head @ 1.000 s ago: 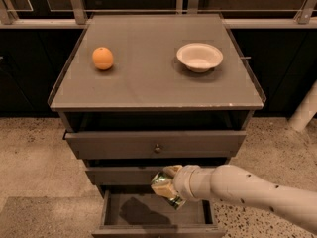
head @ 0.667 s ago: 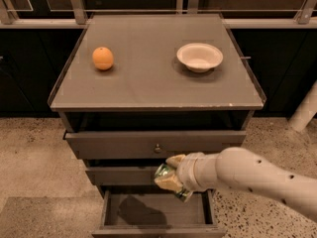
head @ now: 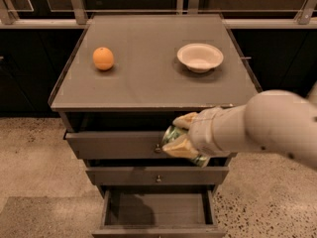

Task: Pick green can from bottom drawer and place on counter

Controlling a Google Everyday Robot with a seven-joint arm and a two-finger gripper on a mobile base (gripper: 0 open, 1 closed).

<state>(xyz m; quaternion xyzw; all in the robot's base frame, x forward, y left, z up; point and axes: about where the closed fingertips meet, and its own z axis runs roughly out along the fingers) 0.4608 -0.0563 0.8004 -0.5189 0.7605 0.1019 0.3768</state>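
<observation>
My gripper point(head: 179, 135) is shut on the green can point(head: 172, 134), a dented dark green can with silvery marks, held between the yellowish fingers point(head: 177, 147). It hangs in front of the top drawer, just below the counter's point(head: 148, 83) front edge. The bottom drawer point(head: 157, 213) stands pulled open below, a shallow box with nothing showing inside. My white arm comes in from the right and hides part of the can.
An orange point(head: 103, 58) lies at the counter's left. A white bowl point(head: 200, 57) stands at its right. Two upper drawers with small knobs point(head: 158, 179) are slightly ajar. A railing runs behind the cabinet. Speckled floor lies around it.
My gripper has risen with the can from just above the bottom drawer to the level of the top drawer, and the arm now looms larger in view.
</observation>
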